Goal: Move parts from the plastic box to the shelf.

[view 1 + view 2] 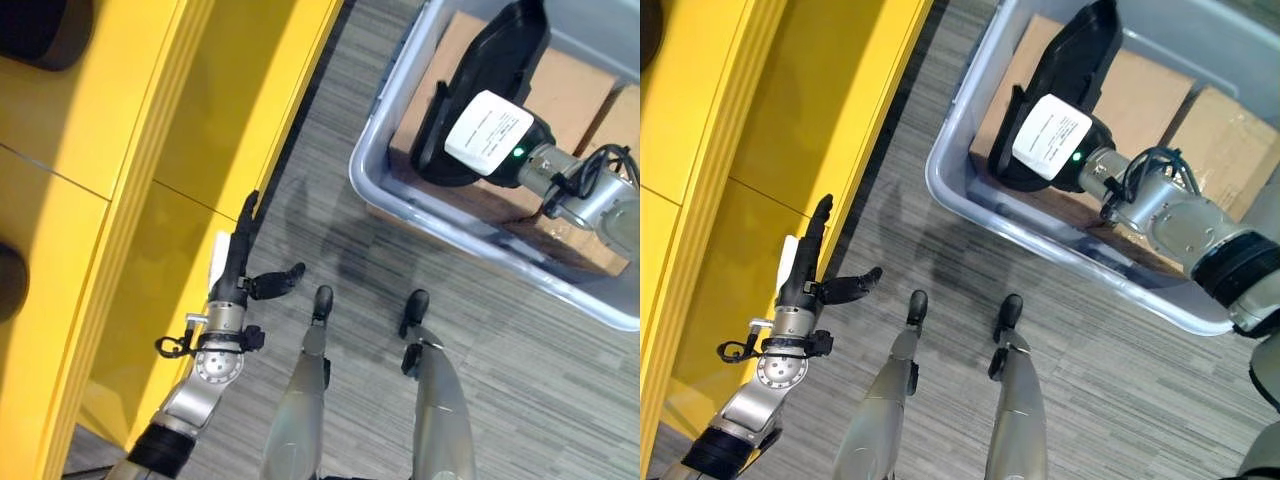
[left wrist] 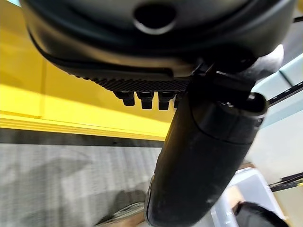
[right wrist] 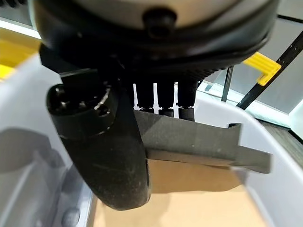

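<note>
Nearest, left hand [image 1: 805, 262] hanging beside the yellow shelf [image 1: 120, 150], fingers straight, thumb spread, holding nothing, above grey floor [image 1: 520, 380]. Farther on, right hand [image 1: 1065, 90] reaching into the plastic box [image 1: 372, 185], fingers and thumb pinching a flat black part [image 3: 199, 144] just above brown cardboard boxes [image 1: 1140, 85] lying inside it.

two silver-grey arms with round metal wrist joints, dark left hand [image 1: 236, 262] had a white cover on its back, dark right hand [image 1: 1072, 95] wore a white label plus tiny green light, ribbed black palm edges
</note>
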{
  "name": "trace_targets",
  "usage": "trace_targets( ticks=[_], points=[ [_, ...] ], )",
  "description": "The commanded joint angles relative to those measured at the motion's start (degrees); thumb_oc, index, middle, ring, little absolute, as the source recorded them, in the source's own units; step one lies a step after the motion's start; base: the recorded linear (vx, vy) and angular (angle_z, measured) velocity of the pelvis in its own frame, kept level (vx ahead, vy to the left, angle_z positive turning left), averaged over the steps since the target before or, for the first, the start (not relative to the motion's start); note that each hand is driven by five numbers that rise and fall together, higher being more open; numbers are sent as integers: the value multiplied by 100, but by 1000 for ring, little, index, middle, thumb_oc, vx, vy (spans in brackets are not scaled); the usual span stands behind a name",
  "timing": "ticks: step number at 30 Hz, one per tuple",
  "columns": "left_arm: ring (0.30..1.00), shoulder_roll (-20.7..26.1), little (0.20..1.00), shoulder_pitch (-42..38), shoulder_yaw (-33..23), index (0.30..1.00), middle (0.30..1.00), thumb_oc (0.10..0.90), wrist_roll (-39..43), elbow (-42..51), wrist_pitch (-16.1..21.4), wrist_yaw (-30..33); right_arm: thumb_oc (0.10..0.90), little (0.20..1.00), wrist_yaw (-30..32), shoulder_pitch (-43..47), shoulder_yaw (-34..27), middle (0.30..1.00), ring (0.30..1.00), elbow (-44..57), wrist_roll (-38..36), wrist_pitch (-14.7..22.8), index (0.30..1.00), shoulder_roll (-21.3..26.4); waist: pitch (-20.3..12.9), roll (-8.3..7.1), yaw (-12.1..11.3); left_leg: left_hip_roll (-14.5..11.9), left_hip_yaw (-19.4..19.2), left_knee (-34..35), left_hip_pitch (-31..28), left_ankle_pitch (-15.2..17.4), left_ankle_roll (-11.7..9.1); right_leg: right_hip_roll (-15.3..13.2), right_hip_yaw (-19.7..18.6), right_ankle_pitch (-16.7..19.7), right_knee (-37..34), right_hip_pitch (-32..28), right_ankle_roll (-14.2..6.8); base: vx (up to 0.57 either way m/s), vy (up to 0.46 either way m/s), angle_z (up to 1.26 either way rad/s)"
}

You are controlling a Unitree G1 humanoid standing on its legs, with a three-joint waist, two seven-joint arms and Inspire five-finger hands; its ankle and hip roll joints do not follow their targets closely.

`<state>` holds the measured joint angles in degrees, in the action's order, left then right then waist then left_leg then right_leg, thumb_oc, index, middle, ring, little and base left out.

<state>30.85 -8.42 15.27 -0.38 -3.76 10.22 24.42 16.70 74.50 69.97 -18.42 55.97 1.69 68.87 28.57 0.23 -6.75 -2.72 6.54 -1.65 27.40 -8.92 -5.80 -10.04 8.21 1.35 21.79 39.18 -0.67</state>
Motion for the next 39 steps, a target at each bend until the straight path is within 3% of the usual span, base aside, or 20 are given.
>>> trace_targets(
  ticks=[1, 14, 17, 19, 21, 33, 39],
  points=[
    [1000, 336, 1000, 184, -241, 1000, 1000, 900, -204, 703, 248, 156, 400, 300, 513, 229, -689, 300, 300, 764, -449, -112, 300, 367, 66, -27, -16, -463, 296, 261, -494, -72, -178, -181, -166, -407, 59, -1071, -553, 27, 18, -5],
    [1000, 570, 1000, 635, -573, 1000, 1000, 900, -230, 895, 198, -278, 400, 300, 467, -1311, -2428, 300, 300, 2450, -942, 267, 300, 729, -724, -203, 110, -476, 291, 549, -1395, 67, -137, -154, -41, -208, -922, -2285, -671, 49, 32, -3],
    [1000, 540, 1000, 818, -696, 1000, 1000, 900, -250, 905, 187, -481, 400, 300, 440, -2384, -3462, 300, 300, 2853, -1285, 421, 300, 609, -1147, -235, 207, -429, 285, 665, -1662, 137, -145, -189, 55, -62, -1409, -2762, -756, 118, 66, 0],
    [1000, 555, 1000, 868, -704, 1000, 1000, 900, -245, 922, 192, -521, 400, 300, 414, -2751, -3823, 300, 300, 2989, -1390, 462, 300, 550, -1224, -263, 211, -419, 292, 665, -1698, 157, -145, -198, 104, -22, -1506, -2861, -776, 77, 44, 1],
    [1000, 532, 1000, 947, -749, 1000, 1000, 900, -340, 951, 171, -593, 400, 300, 415, -3402, -4477, 300, 300, 3119, -1751, 548, 300, 212, -1541, -303, 262, -399, 233, 665, -1869, 242, -137, -214, 131, 99, -1750, -3122, -838, 101, 58, 3],
    [1000, 556, 1000, 880, -842, 1000, 1000, 900, -868, 968, 131, -340, 400, 300, 455, -3879, -5129, 300, 300, 3389, -2408, 666, 300, -676, -2297, -462, 353, -382, -33, 665, -2362, 541, -12, -264, -52, 270, -2057, -3556, -951, 59, 33, -10],
    [1000, 627, 1000, 717, -921, 1000, 1000, 900, -1277, 1181, 142, -82, 400, 300, 470, -3960, -5188, 300, 300, 3468, -2639, 726, 300, -1012, -2445, -505, 414, -377, -145, 665, -2491, 568, 45, -285, -181, 321, -2067, -3597, -953, 29, 21, -9]
  ],
)
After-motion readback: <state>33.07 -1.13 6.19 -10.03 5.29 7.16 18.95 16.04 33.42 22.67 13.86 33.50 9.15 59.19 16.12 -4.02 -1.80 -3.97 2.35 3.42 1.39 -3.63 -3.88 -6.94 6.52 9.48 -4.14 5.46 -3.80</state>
